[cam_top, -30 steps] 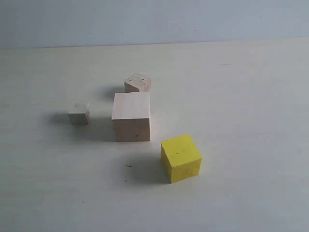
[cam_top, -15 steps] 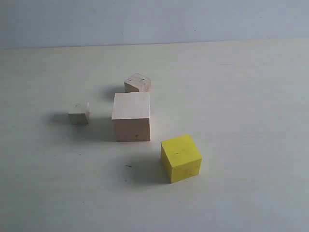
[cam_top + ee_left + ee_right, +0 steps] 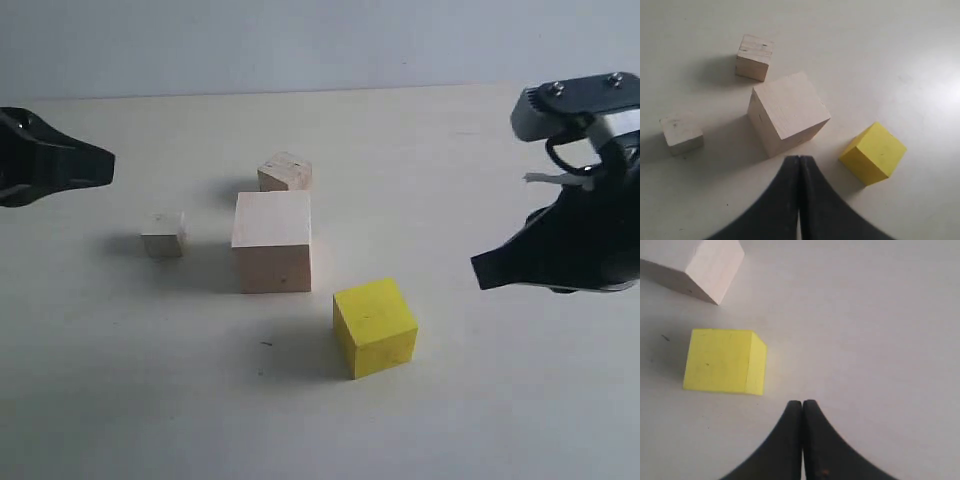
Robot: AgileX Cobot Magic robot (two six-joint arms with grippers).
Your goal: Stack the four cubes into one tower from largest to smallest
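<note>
Four cubes sit apart on the table, none stacked. The largest pale wood cube (image 3: 272, 241) (image 3: 788, 112) (image 3: 695, 267) stands in the middle. The yellow cube (image 3: 374, 326) (image 3: 873, 153) (image 3: 724, 360) lies to its front right. One small wooden cube (image 3: 285, 172) (image 3: 754, 57) sits just behind the big one, the smallest (image 3: 163, 234) (image 3: 681, 134) to its left. My left gripper (image 3: 106, 165) (image 3: 799, 159) is shut and empty, at the left edge. My right gripper (image 3: 477, 272) (image 3: 802, 403) is shut and empty, to the right of the yellow cube.
The pale tabletop (image 3: 480, 400) stretches wide around the cubes, meeting a bluish wall (image 3: 320, 40) at the back. A small dark speck (image 3: 266, 344) marks the surface left of the yellow cube.
Both arms have come into the exterior view, the left from the left edge and the right from the right. The cubes have not moved.
</note>
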